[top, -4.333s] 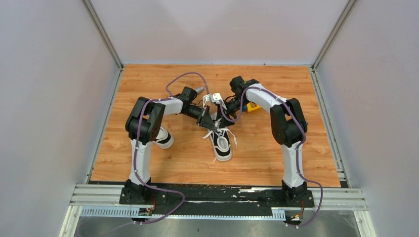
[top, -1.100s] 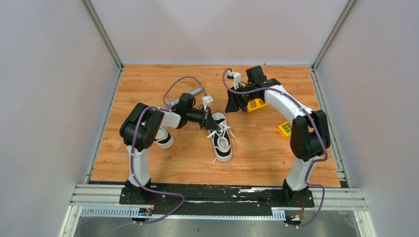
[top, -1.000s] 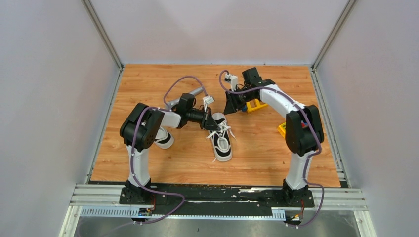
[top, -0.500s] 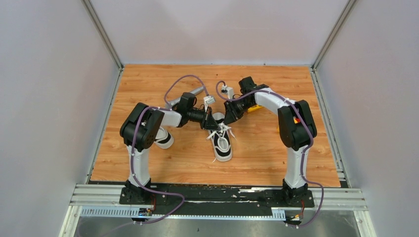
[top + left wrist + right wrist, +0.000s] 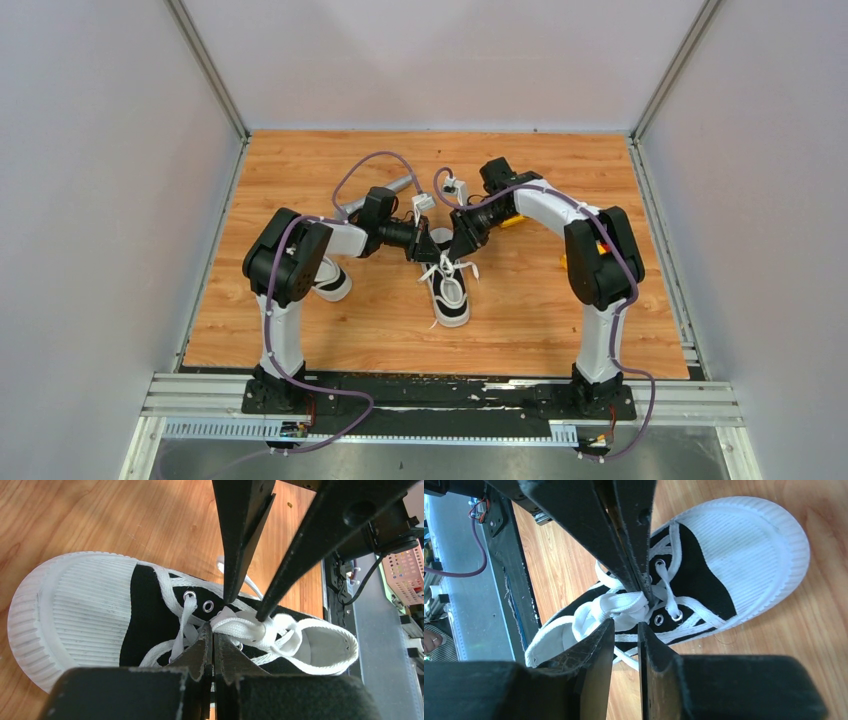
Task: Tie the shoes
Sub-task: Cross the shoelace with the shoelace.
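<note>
Pinching the white lace [image 5: 240, 627] where it bunches over the tongue, the left hand [image 5: 210, 634] is clenched, its two fingers pressed flat together with the lace caught at their tips. The shoe [image 5: 80, 605] sits directly beneath that hand, upright on its sole on the bench [image 5: 520, 320]. Its white toe cap lies to one side of the fingers and its open heel end to the other, toward the arm bases. Facing the left hand tip to tip, the right hand [image 5: 625, 625] is released, its fingers apart and pointing down over the same bunch. One tip stands by the eyelets and the other is at the bunched lace; whether it presses on the lace cannot be told. Loose lace ends trail off the shoe below both hands. The other shoe [image 5: 330, 280] lies well to the left of the left hand, beside that arm's elbow.
</note>
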You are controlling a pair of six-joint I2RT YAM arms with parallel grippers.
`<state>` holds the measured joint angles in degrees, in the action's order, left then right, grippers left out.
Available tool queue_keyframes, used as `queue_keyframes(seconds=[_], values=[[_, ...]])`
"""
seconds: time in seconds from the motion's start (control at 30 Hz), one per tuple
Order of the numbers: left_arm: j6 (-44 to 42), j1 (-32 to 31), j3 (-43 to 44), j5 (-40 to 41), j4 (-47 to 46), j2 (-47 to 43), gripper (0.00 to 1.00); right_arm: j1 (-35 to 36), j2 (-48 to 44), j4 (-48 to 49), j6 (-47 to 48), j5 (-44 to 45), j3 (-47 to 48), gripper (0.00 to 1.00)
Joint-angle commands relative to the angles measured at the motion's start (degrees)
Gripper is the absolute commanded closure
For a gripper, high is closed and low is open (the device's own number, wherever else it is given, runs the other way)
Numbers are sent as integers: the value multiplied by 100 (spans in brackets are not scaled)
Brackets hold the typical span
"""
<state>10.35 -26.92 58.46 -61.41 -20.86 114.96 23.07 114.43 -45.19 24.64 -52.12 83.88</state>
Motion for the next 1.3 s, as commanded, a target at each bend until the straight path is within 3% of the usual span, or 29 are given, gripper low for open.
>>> queue_keyframes(seconds=[0.0,0.33,0.53,0.77,0.87,1.07,1.27], values=[[-7,-15,133,41,-120,-174,100,115,-293,-12,181,-141,-35,74],[52,-15,98,5,-148,-202,100,154,-149,193,19,111,-28,74],[176,-18,85,-54,-293,-166,100,172,-130,371,-97,144,-106,80],[305,-15,68,-152,-449,-130,100,176,-146,711,-303,51,-138,77],[317,-15,85,-169,-453,-98,100,172,-163,757,-335,-40,-139,81],[252,-15,76,-180,-359,-124,100,130,-274,750,-329,-98,-258,100],[-90,-15,64,-67,71,-206,100,-57,-368,746,-374,68,-401,100]])
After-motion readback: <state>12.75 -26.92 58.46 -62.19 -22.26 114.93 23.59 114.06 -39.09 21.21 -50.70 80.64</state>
